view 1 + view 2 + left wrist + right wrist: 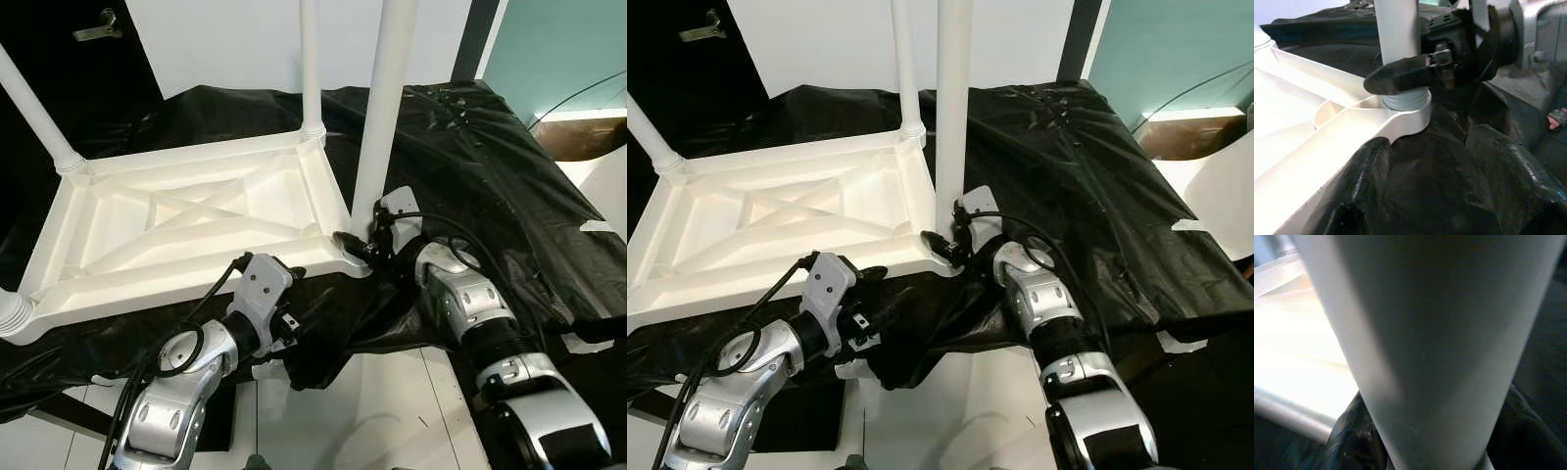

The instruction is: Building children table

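Table: the white tabletop panel (186, 230) lies upside down on a black sheet (490, 166), ribbed underside facing up, with legs standing from its corners.

Leg in hand: the near-right leg (382, 108) rises almost upright from its corner socket (1405, 105) — its long axis runs straight up out of the head views.

Right claw (361, 247): at the foot of that leg, just above the socket, its black fingers (1400, 78) narrowed against the leg's sides — holding it, as far as the left wrist view shows.

Left claw (1425, 186): low by the panel's near edge, fingers parted wide with only black sheet between them, holding nothing; the socket lies ahead of it, close but apart.

Nearer arm: the right, already on the leg; the left looks on from beside.

Step, as I judge it: seating or twisting this leg into the socket — any turn must go about the leg's upright axis, or the joint may bind.
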You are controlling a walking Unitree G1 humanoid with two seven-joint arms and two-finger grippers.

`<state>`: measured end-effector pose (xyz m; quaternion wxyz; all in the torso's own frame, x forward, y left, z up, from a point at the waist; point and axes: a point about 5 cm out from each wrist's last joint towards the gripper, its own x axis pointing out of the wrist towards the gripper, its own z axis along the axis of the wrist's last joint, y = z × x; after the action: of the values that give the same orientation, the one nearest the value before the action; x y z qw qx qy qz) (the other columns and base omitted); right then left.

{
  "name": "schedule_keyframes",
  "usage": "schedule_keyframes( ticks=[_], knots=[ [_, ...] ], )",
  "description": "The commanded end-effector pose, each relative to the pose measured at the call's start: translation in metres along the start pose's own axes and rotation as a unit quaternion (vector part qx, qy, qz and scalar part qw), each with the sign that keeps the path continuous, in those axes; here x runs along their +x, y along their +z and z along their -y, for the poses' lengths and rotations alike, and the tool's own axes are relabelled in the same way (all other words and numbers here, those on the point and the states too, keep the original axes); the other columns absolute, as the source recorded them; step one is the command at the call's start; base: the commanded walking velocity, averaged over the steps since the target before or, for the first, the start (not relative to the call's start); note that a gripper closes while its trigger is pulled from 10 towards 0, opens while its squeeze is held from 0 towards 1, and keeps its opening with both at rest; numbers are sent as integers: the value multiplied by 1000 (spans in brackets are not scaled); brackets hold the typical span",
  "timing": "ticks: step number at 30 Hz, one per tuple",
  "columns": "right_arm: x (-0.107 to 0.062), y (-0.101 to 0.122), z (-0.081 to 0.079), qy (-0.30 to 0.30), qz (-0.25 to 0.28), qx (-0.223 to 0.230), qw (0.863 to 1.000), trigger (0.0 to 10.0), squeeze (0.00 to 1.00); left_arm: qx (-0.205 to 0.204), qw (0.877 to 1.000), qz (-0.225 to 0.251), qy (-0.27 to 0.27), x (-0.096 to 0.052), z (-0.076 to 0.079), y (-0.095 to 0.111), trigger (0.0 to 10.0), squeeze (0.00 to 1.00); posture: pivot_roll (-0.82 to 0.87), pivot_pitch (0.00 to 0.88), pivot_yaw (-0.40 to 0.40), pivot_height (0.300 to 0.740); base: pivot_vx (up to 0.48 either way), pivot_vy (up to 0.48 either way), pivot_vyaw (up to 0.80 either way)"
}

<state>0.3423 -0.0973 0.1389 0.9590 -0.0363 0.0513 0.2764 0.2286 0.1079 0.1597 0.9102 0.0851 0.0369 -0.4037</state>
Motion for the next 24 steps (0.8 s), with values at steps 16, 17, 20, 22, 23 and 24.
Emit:
schedule_keyframes(
  ticks=[16,17,20,22,23,24],
  knots=[
    [-19,-14,-40,-169,-26,85,982,10000,0,-3,1000,-6,12,-2,2,-1,10000,0,48,39,22,740,0,0,0],
    [-19,-12,-41,-167,-22,83,982,10000,0,-3,1000,-6,12,-2,1,-1,10000,0,48,39,22,740,0,0,0],
    [-20,-8,-39,-168,-10,80,982,10000,0,-3,1000,-6,14,-3,0,-1,10000,0,48,39,20,740,0,0,0],
    [-21,-4,-39,-173,-5,80,982,10000,898,-4,1000,-6,15,-3,1,-1,10000,0,48,39,20,740,0,0,0],
    [-22,-2,-39,-172,-2,79,982,10000,1000,-5,1000,-5,15,-3,2,-1,10000,0,46,45,17,740,0,0,0],
    [-23,0,-37,-171,4,79,982,10000,1000,-6,1000,-5,16,-3,2,-2,10000,0,46,45,17,740,0,0,0]
  ],
)
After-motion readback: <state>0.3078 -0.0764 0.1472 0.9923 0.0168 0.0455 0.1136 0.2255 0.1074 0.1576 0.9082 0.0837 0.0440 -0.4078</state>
